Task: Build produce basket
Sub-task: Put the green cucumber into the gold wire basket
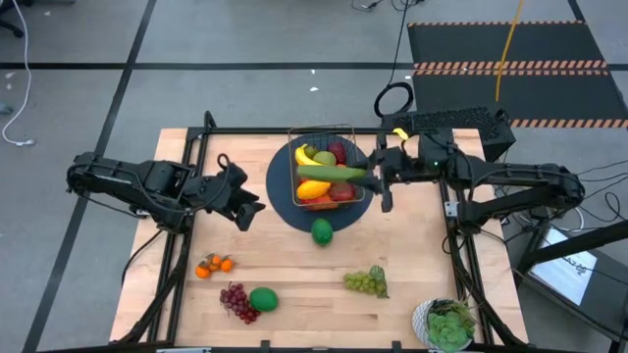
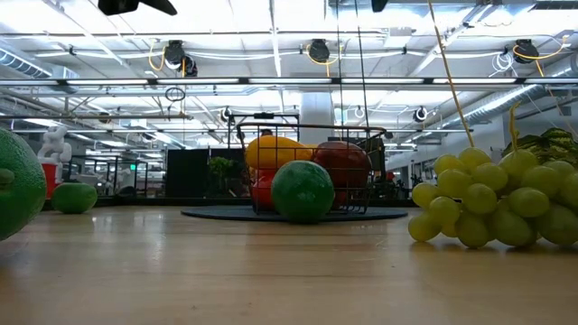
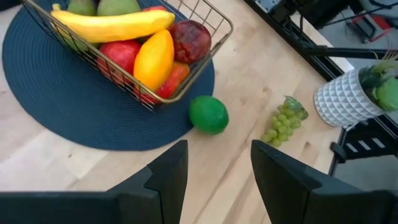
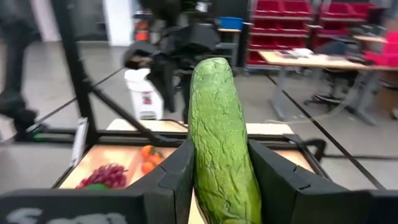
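R gripper (image 4: 217, 180) is clamping 1 cucumber (image 4: 221, 143) over the basket (image 1: 322, 176); L gripper (image 3: 217, 180) is hanging open, empty. 1 lime (image 1: 322, 231) is lying beside the mat (image 1: 285, 196).

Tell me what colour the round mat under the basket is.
Dark blue. The mat under the basket shows best in the left wrist view.

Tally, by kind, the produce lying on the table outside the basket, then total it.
Grape bunches: 2, green grapes, purple grapes
Round green fruits: 3, green fruit by the mat, green fruit by the purple grapes, green fruit under the left arm
Orange clusters: 1, oranges
Total: 6
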`<state>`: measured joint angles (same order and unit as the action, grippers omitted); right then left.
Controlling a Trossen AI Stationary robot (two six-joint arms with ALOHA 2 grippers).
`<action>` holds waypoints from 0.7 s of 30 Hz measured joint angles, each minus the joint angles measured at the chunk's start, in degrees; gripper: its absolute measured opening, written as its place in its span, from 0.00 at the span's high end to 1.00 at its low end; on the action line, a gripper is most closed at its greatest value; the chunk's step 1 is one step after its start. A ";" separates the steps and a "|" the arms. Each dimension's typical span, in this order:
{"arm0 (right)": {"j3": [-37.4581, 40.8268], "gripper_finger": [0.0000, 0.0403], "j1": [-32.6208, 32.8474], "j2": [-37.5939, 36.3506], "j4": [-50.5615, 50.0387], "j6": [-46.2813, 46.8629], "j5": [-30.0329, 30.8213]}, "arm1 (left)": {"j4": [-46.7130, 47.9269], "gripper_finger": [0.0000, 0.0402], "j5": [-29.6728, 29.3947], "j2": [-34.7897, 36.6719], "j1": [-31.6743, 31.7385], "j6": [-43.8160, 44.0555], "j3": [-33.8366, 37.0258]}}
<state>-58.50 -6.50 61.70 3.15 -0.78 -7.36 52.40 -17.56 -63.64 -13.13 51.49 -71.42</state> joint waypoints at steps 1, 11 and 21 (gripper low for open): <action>0.00 0.69 0.49 0.01 -0.02 0.97 1.68 | 0.00 0.56 0.00 0.02 -0.20 0.18 0.00; -0.02 0.69 4.42 0.55 -8.49 12.97 22.87 | 0.00 0.56 -0.47 0.01 -0.57 -1.94 0.01; -0.03 0.69 -1.82 6.09 -15.46 15.38 30.01 | -0.07 0.56 -1.96 -0.31 0.89 -4.48 0.02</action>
<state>-58.53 -8.32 67.79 -12.31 14.60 22.65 52.34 -19.52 -63.94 -12.24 47.01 -71.40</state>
